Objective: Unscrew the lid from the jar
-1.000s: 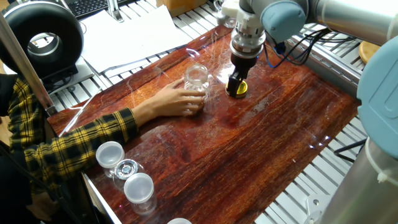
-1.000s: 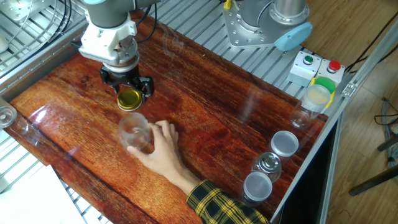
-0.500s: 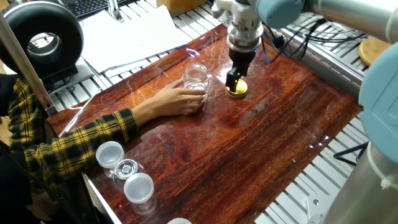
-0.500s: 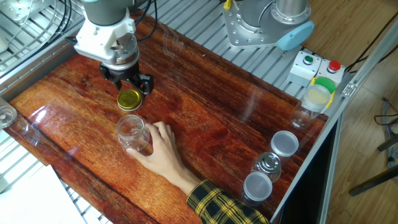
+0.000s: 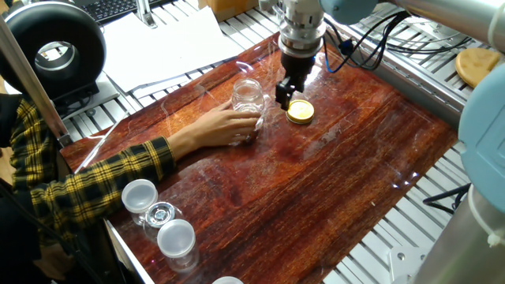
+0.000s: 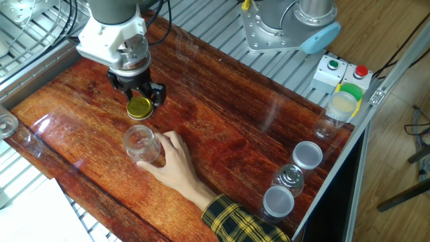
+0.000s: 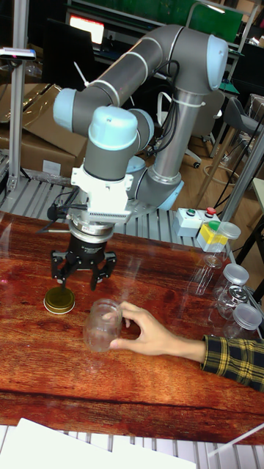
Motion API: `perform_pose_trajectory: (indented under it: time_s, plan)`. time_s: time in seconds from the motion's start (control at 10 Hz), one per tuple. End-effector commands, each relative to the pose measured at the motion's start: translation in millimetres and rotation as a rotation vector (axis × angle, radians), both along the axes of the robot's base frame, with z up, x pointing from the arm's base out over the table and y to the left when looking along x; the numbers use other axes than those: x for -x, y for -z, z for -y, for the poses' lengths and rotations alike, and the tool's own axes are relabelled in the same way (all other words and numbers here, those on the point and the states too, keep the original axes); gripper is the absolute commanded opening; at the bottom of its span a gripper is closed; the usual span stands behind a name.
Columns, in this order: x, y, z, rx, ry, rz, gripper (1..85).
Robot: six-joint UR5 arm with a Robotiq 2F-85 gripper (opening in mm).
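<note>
Lid [image 5: 300, 112] off and flat on the glossy, streaked red-brown wooden table [image 6: 222, 128] — a small round gold metal disc, at about 3 o'clock of the jar [image 5: 247, 98] in one fixed view. That jar is clear glass, squat and rounded, mouth uncovered, steadied by a person's hand [image 6: 176, 160] in a yellow plaid sleeve. Above the lid hangs the gripper [image 7: 81, 276], black fingers spread, pinching nothing. Clear cups [image 6: 308, 156] with white translucent caps cluster at the table's edge near the sleeve.
</note>
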State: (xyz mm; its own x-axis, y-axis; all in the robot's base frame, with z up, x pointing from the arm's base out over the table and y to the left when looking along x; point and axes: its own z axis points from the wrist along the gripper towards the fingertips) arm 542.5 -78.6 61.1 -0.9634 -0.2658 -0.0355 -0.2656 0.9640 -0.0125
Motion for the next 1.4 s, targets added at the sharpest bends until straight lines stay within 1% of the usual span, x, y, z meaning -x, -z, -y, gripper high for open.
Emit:
perform_pose_trajectory:
  time_s: [0.0, 0.1, 0.2, 0.3, 0.4, 0.5, 0.7, 0.8, 0.9, 1.3]
  plan:
    - [4.6, -9.4, -8, -0.021, 0.022, -0.019, 66.0]
    - [24.7, -38.4, -13, 0.007, 0.062, -0.078, 65.3]
    - [33.6, -57.5, -19, 0.035, 0.093, -0.108, 64.7]
    - [36.6, -67.2, -27, 0.044, 0.132, -0.120, 63.0]
    - [40.5, -70.5, -30, 0.045, 0.159, -0.130, 62.0]
    - [42.0, -69.4, -28, 0.044, 0.174, -0.131, 59.7]
    - [47.8, -66.6, -27, 0.032, 0.169, -0.148, 58.3]
    - [48.7, -65.9, -20, 0.061, 0.151, -0.152, 55.7]
    - [49.9, -65.2, -19, 0.068, 0.146, -0.157, 54.0]
    - [51.7, -62.0, -15, 0.069, 0.126, -0.164, 50.0]
